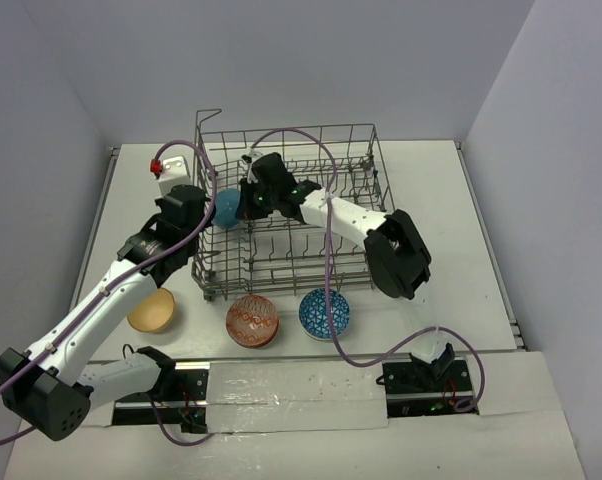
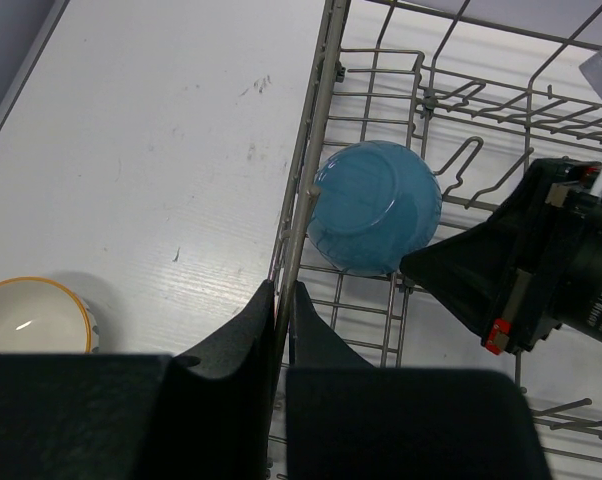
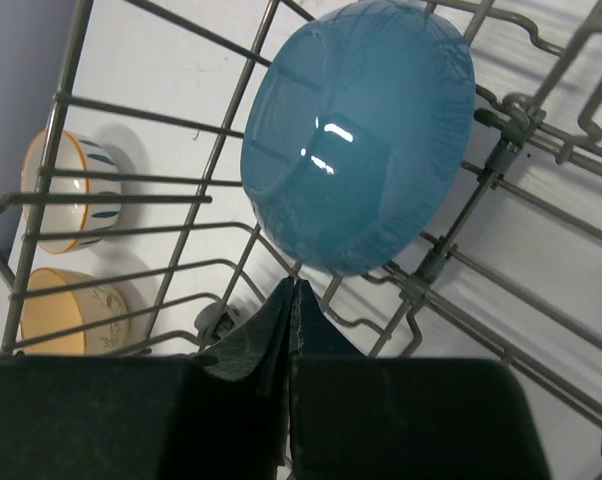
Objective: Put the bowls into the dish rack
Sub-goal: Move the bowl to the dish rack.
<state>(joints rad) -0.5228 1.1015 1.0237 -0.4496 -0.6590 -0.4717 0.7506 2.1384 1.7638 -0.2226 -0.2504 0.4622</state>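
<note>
Dish rack [image 1: 281, 262] sits mid worktop [image 1: 431, 200], toward the far edge, with its raised handle at the far left corner. Plain blue bowl [image 3: 356, 140] is inside it, stood on edge by the rack's left wall, hollow facing right and foot facing that wall. Left jaws are clenched on the rim wire of the left wall, reaching in from outside, one finger each side of the wire. Right jaws are pressed shut inside the rack, tips at the blue bowl's lower rim; touching it or just short, hard to tell from the wrist view. Tan bowl [image 1: 151, 310] is on the worktop off the rack's near left corner. Red patterned bowl [image 1: 252, 320] and blue patterned bowl [image 1: 324, 313] are side by side, not touching, just in front of the rack's near wall. All three are upright. Striped bowl with orange rim [image 3: 66, 190] is upright on the worktop left of the rack, near the tan one.
</note>
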